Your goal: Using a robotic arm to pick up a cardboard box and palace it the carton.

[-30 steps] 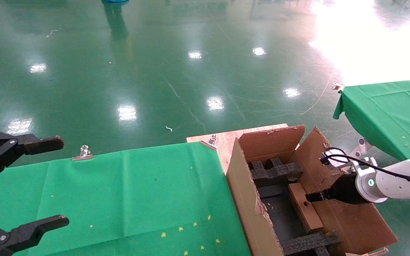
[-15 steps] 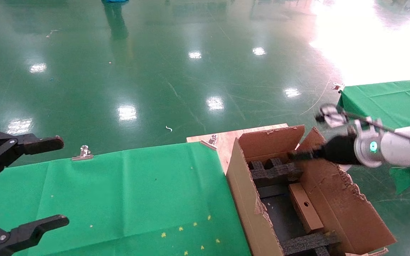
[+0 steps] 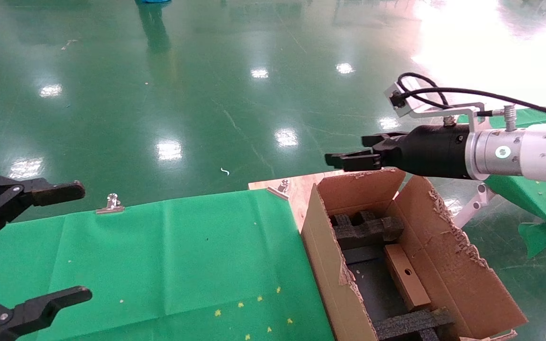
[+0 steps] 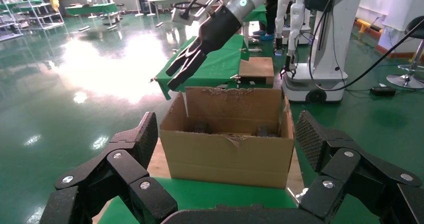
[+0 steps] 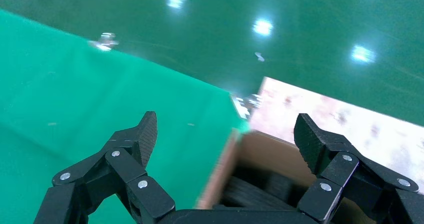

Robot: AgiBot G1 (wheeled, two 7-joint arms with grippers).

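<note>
The small flat cardboard box (image 3: 405, 277) with a round hole lies inside the large carton (image 3: 453, 279), against its right wall, between black foam inserts (image 3: 368, 229). My right gripper (image 3: 349, 158), on the white robotic arm (image 3: 533, 154), is open and empty, raised above the carton's far flap. The carton also shows in the left wrist view (image 4: 227, 134) and in the right wrist view (image 5: 260, 179) below the open fingers (image 5: 142, 134). My left gripper (image 3: 40, 246) is open and parked at the left over the green cloth.
A green-covered table (image 3: 159, 260) with metal clips (image 3: 110, 203) lies left of the carton. The carton stands on a plywood board (image 3: 296, 187). A second green-covered table (image 3: 524, 142) stands at the right. Glossy green floor surrounds everything.
My right gripper has let go of the small box, risen out of the carton and swung up and left above the far flap. The box stays inside. The left arm has not moved.
</note>
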